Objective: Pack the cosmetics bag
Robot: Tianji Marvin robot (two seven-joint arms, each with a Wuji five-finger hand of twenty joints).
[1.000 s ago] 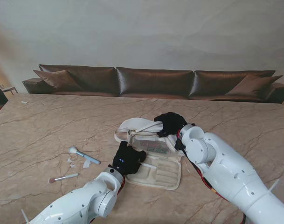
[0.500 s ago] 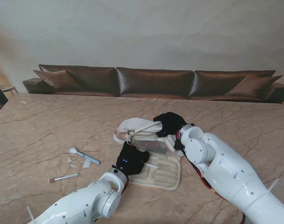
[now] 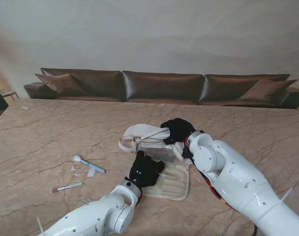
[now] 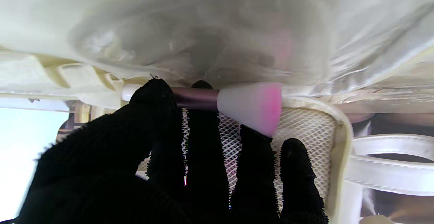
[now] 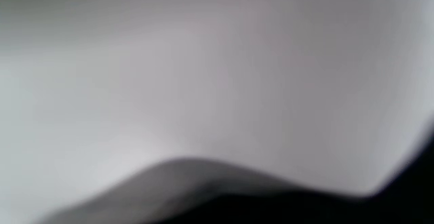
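Note:
A cream cosmetics bag point(image 3: 175, 186) lies open mid-table, its lid flap and straps point(image 3: 139, 133) raised on the far side. My left hand point(image 3: 146, 169), in a black glove, hovers over the open bag and is shut on a makeup brush point(image 4: 249, 105) with a purple ferrule and pink-tipped white bristles. The bristles point at the bag's mesh pocket point(image 4: 305, 129), under the clear lining. My right hand point(image 3: 177, 130), also gloved, grips the bag's raised far flap. The right wrist view is only a pale blur against fabric.
A blue-handled brush point(image 3: 89, 163) and a thin pink-tipped brush point(image 3: 67, 187) lie on the marble table point(image 3: 51, 132) to the left of the bag, with small white scraps point(image 3: 90, 172) between them. A brown sofa point(image 3: 159, 86) lines the table's far edge.
My left hand has slid right, from the bag's near-left corner to over its open inside, carrying the brush. The right hand and raised flap shifted slightly left.

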